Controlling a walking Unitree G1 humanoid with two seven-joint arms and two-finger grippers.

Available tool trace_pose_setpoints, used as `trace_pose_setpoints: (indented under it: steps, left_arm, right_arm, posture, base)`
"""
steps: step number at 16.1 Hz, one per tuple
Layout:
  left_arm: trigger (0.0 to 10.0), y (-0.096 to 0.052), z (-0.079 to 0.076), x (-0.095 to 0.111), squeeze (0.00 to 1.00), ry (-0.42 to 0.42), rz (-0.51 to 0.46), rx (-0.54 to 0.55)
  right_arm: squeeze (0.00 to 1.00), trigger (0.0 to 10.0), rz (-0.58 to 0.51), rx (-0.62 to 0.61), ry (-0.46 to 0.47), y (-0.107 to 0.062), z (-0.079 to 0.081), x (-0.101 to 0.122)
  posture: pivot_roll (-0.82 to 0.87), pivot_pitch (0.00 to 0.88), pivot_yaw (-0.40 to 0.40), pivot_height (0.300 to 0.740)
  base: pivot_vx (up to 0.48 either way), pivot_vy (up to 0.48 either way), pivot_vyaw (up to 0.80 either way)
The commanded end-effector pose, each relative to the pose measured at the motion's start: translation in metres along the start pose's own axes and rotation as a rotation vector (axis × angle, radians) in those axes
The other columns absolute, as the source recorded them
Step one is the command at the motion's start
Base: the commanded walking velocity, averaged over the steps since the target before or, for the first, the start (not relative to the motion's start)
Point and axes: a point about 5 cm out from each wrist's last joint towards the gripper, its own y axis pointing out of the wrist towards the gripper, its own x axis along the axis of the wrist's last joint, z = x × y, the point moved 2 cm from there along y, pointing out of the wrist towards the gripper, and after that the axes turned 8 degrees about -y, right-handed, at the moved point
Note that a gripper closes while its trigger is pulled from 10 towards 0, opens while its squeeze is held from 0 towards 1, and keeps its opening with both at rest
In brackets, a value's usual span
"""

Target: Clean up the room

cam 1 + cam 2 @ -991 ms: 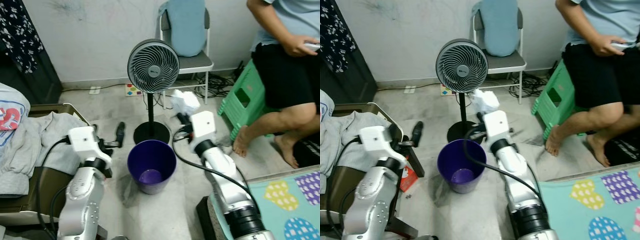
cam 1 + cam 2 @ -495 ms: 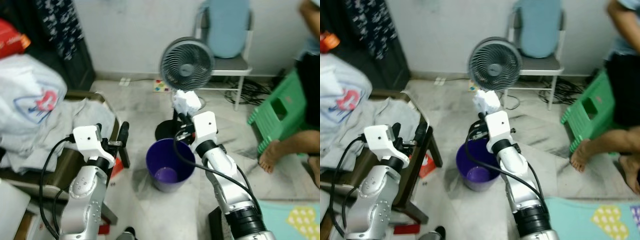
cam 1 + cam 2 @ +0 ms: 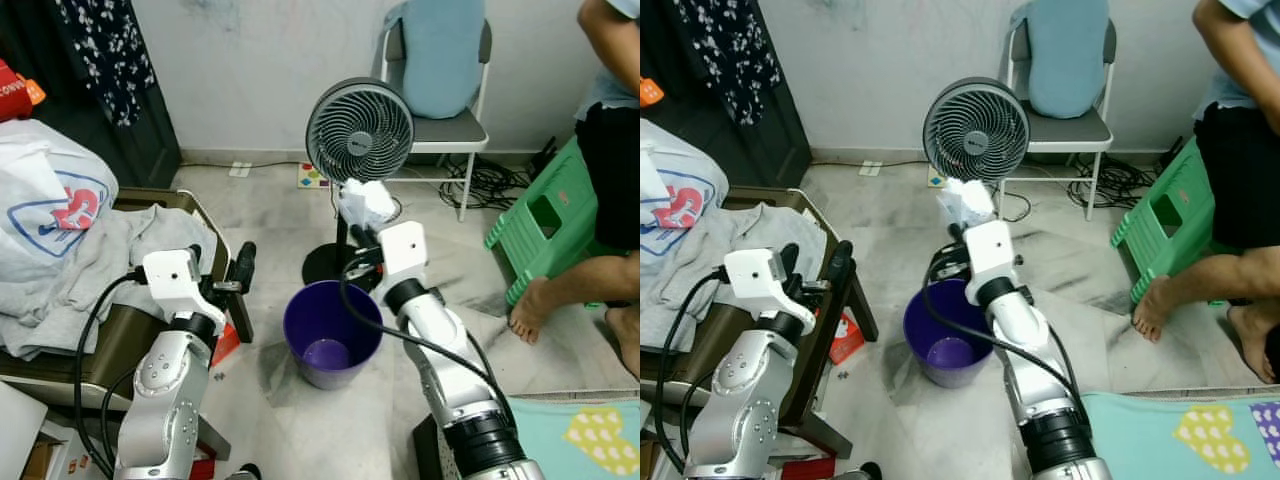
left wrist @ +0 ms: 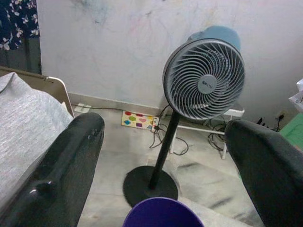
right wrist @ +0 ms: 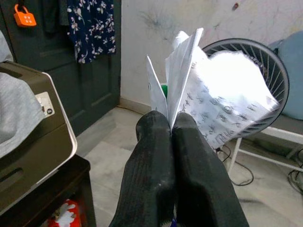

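At the far left, soft grey clothing (image 3: 100, 262) lies rumpled over an olive-brown case on a dark low table (image 3: 95, 350), with a white printed bag (image 3: 50, 195) slumped on top. The left gripper (image 3: 238, 272) is held out forward beside the table's edge, its long matte black fingers (image 4: 61, 175) spread wide with nothing between them. Just ahead on the pale, scuffed stone floor (image 3: 270, 200) stands a round, glossy purple plastic bin (image 3: 332, 335). The right gripper (image 3: 362, 238) reaches forward above the bin's far rim, its fingers pressed together on a crumpled white printed wrapper (image 5: 208, 101). Behind stands a grey pedestal fan (image 3: 359, 130) with a swirled grille, then a metal folding chair (image 3: 432, 70). A green plastic stool (image 3: 545, 225) and a seated person's bare leg (image 3: 590, 290) are at right.
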Motion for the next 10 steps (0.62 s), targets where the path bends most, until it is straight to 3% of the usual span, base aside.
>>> trace_pose_setpoints:
  steps: [1, 10]
  left_arm:
    - [10.0, -0.0001, -0.0010, -0.0005, 0.00, -0.002, 0.000, -0.011]
    - [10.0, 0.0019, -0.0016, -0.0014, 0.00, -0.013, -0.001, -0.010]
  right_arm:
    - [0.00, 10.0, -0.010, 0.003, -0.002, 0.0009, -0.0010, 0.0029]
    - [0.00, 10.0, -0.006, -0.001, -0.029, 0.0003, -0.0050, 0.0019]
  posture:
    - [-0.05, 0.071, -0.027, 0.740]
    - [-0.06, 0.074, -0.030, 0.740]
  base:
    - [0.244, 0.000, 0.00]
    - [0.261, 0.000, 0.00]
